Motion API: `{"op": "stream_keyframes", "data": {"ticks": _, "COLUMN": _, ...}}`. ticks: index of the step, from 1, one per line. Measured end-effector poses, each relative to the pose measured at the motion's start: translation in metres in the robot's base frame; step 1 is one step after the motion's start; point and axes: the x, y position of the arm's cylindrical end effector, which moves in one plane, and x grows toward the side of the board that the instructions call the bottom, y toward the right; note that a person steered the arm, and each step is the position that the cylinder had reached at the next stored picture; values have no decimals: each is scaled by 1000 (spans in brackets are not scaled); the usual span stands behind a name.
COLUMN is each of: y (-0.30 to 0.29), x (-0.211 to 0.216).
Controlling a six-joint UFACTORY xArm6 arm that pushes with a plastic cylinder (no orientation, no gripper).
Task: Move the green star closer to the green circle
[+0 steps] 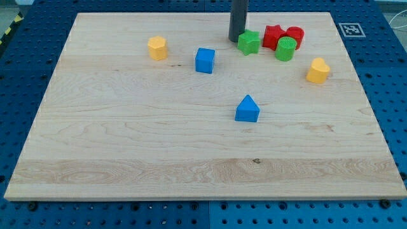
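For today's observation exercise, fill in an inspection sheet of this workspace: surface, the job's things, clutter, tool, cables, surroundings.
Surface: pale wooden board, flat, with a printed marker at the view's top right corner.
Job's things: green star near the view's top; green circle just to its right, a small gap between them.
Clutter: red star and red cylinder behind the green pair; yellow heart at right; yellow hexagon at left; blue cube; blue house-shaped block near the middle.
Tool: no gripper; my tip sits against the green star's left side.
Cables: a thin pale one at the view's top right edge, beyond the table.
Surroundings: blue perforated table around the board.
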Motion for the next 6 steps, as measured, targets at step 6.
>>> {"op": "stream_keyframes", "data": {"ticks": 6, "y": 16, "x": 33}}
